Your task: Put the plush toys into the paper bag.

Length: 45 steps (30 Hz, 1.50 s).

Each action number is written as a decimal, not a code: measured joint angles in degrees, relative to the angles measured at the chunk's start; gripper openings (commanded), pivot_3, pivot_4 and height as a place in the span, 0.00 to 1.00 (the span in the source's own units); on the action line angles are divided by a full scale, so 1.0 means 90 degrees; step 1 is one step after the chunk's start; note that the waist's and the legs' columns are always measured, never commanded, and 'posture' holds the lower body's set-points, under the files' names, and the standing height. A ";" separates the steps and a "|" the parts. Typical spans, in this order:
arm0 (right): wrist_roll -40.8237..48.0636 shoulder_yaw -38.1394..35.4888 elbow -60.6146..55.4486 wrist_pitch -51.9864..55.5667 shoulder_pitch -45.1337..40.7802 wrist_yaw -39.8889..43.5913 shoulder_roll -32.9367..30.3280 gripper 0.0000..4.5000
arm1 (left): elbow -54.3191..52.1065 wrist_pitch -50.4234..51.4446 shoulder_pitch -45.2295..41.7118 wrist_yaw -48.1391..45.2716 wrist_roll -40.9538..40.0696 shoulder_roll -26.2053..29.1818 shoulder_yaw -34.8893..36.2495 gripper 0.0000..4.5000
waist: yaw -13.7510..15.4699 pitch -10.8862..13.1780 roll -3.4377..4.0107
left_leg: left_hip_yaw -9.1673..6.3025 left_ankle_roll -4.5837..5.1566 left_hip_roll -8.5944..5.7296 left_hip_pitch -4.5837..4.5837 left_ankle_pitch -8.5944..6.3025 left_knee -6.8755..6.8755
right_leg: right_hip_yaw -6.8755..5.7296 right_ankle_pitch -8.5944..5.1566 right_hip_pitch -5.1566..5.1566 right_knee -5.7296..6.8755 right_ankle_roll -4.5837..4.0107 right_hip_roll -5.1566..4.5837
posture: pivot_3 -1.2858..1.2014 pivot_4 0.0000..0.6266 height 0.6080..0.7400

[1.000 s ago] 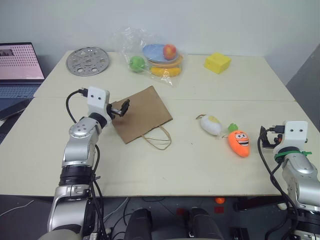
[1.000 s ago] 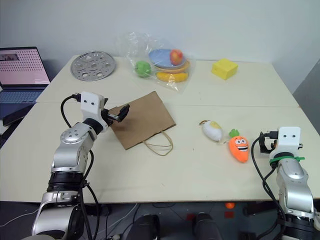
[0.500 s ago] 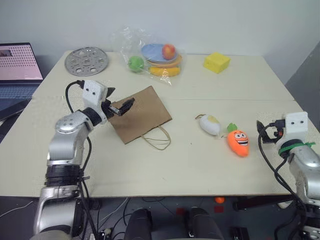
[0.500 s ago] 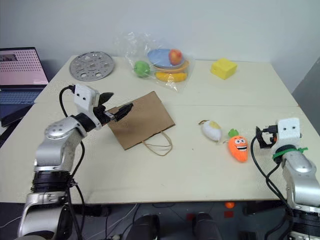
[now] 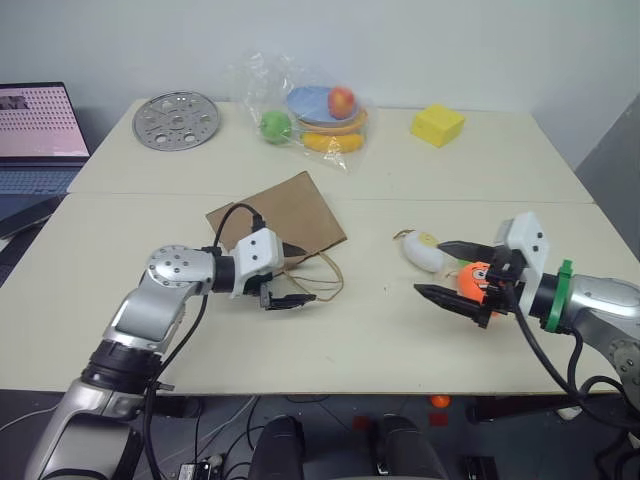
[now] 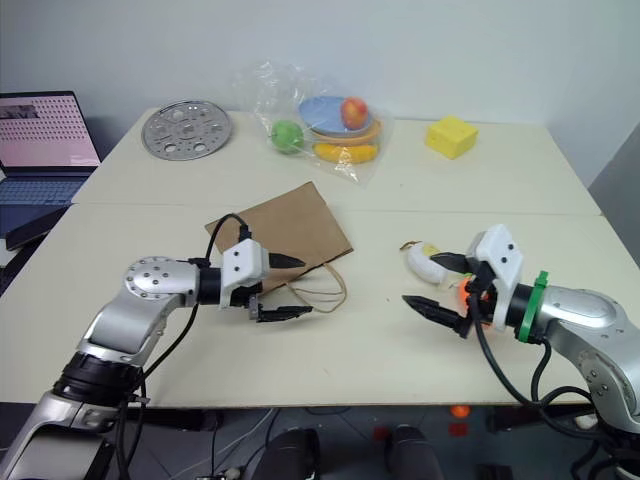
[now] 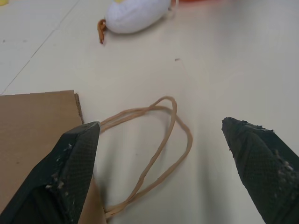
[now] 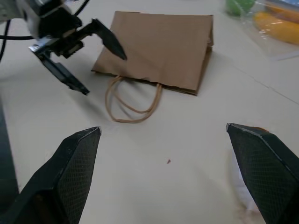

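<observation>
Pale cream counter (image 5: 420,190) with a seam across its middle, set against a plain white wall (image 5: 420,40), with an open laptop (image 5: 35,135) at the far left edge and dark floor beneath the near edge.

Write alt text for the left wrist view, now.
The open left gripper hovers over the paper bag's cord handles, which lie looped on the cream table. The flat brown paper bag lies beside one finger, and the white plush toy rests on the table beyond the handles.
</observation>
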 measured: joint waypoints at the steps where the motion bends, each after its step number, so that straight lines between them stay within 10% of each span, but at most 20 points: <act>1: 0.0042 0.0014 -0.0047 0.0041 -0.0052 -0.0076 0.0028 1.00 | 0.0148 -0.0104 -0.0028 0.0078 0.0116 -0.0087 -0.0047 0.99 | 0.0000 0.0001 -0.0002 | 0.0000 0.0000 0.0000 -0.0001 0.0000 0.0000 | -0.0001 0.0000 0.0000 0.0000 0.0000 0.0000 | 0.52 0.24 1.00; 8: 0.0230 0.0072 -0.0293 0.0300 -0.0123 -0.0531 0.0148 1.00 | 0.0663 -0.0440 -0.0150 0.0310 0.0410 -0.0391 -0.0097 0.99 | -0.0007 0.0002 -0.0004 | 0.0000 -0.0006 0.0001 -0.0009 -0.0006 -0.0002 | -0.0006 0.0001 -0.0005 0.0006 0.0022 0.0005 | 0.52 0.24 1.00; 23: 0.0209 0.0070 -0.0298 0.0234 0.0068 -0.0814 0.0148 1.00 | 0.1143 -0.0530 -0.0431 0.0253 0.0387 -0.0633 -0.0082 0.00 | -0.0013 0.0002 -0.0005 | -0.0001 -0.0006 0.0000 -0.0009 -0.0006 0.0006 | -0.0005 0.0010 -0.0004 0.0011 0.0042 0.0008 | 0.52 0.24 1.00; 31: -0.0368 0.0246 -0.0041 -0.0125 0.0012 -0.1189 0.0491 1.00 | 0.1181 0.0462 -0.1141 -0.0203 -0.0510 -0.0698 0.0398 0.00 | -0.0017 0.0004 -0.0015 | -0.0005 -0.0006 0.0003 -0.0010 -0.0005 0.0015 | -0.0007 0.0019 -0.0004 0.0018 0.0061 0.0019 | 0.52 0.24 1.00; 45: -0.1805 0.2161 0.2201 -0.1022 -0.1732 -0.1605 0.2648 0.00 | 0.1380 0.2073 -0.2171 -0.1406 -0.1833 -0.0503 0.1020 0.00 | -0.0036 0.0006 -0.0017 | -0.0005 -0.0005 0.0004 -0.0012 -0.0005 0.0022 | -0.0004 0.0021 -0.0011 0.0030 0.0071 0.0027 | 0.52 0.24 1.00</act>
